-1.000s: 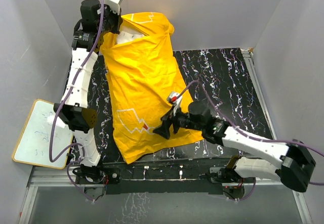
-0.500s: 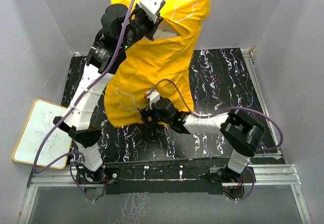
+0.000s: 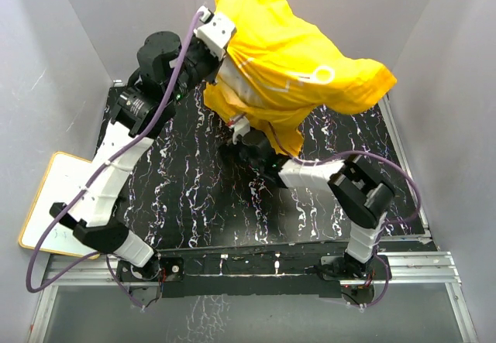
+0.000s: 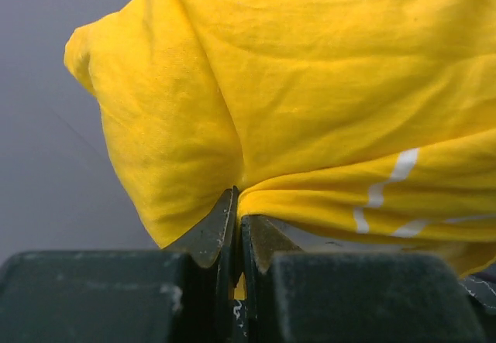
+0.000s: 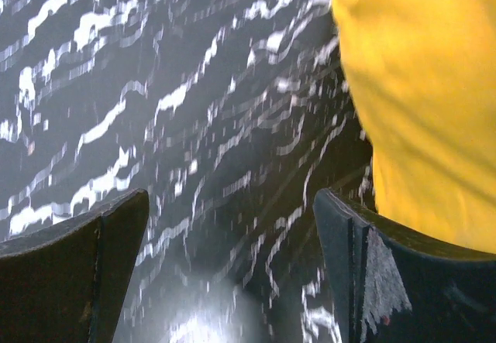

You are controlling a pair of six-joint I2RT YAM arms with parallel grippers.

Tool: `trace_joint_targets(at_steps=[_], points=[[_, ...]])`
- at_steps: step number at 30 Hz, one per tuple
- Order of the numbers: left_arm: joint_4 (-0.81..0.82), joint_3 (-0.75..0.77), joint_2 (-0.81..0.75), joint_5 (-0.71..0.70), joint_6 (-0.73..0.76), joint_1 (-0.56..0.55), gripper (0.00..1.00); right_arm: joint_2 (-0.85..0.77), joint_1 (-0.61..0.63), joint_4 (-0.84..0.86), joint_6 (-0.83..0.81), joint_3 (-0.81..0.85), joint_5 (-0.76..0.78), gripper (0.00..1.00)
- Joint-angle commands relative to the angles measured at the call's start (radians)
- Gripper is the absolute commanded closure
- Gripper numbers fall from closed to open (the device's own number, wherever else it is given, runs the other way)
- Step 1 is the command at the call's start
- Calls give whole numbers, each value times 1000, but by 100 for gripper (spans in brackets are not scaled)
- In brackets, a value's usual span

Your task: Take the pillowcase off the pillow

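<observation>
- While the left end effector is clamped shut on a fold of the pillowcase, the yellow fabric is held up in the air over the far half of the surface. It is bunched and billowed, with one lobe reaching toward the right wall.
- One second ago the pillowcase lay stretched flat along the surface, from the far left corner to the near middle. Half a second ago it was already hoisted and hanging down. Now it has swung rightward.
- Compared with the first frame, where it was stretched out toward the far left corner, the left arm has bent more at the elbow and reached to the right.
- On the right end effector the fingers are spread wide with only the marbled surface between them, so it grips nothing. Yellow cloth hangs just beside its right finger.
- Earlier it was at the near end of the flat pillowcase. It has since shifted to the middle of the surface, under the hanging flap, and the right arm is now folded back sharply at the elbow.
- At the lower left edge of the fabric a pale patch shows; whether it is the pillow or printed lines I cannot tell.
- At the left edge the whiteboard lies as before.
</observation>
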Motion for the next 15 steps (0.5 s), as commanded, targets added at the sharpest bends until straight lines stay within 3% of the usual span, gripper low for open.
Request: trace_joint_targets(at_steps=[1,5,8,15], points=[[129,-135,-126,-114,37,-6,100,-196,-14,48,6,-156,-84,8],[146,-156,-127,-162,49,-5,100,-362,-20,22,11,-270,-112,7],[106,-89,-86,-172,59,-6,100,-476,-54,-22,34,-300,-152,6],[118,89,-4,-211,70,-5,100,-604,-274,-38,221,-228,-270,4]])
